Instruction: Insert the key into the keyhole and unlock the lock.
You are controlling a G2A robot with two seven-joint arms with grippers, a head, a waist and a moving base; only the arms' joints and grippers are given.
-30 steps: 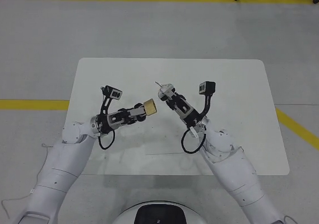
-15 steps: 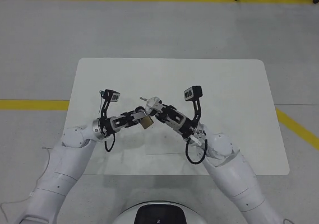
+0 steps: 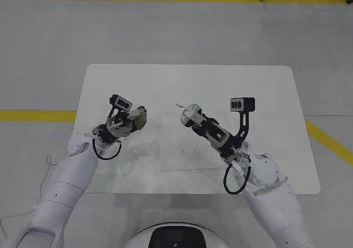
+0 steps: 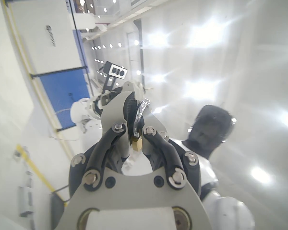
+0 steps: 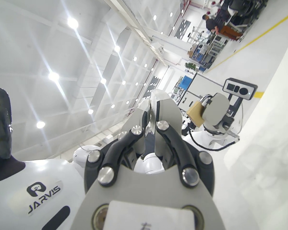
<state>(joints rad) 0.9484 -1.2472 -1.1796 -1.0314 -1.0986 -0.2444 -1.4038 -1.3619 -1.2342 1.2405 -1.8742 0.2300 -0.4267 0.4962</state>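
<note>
My left fingers (image 4: 112,113) clamp the brass padlock (image 3: 139,117) by its shackle (image 4: 140,112), my right fingers (image 5: 166,111) pinch the key (image 3: 178,105) well apart at its 3 o'clock, so insertion and turning are, I judge, not yet done.

Top downward — left claw (image 4: 136,107), right claw (image 5: 150,104) cameras skyward.

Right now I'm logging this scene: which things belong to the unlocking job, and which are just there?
Job: lock, held in the left gripper; key, held in the right gripper.
Just there: table; yellow floor line.
</note>
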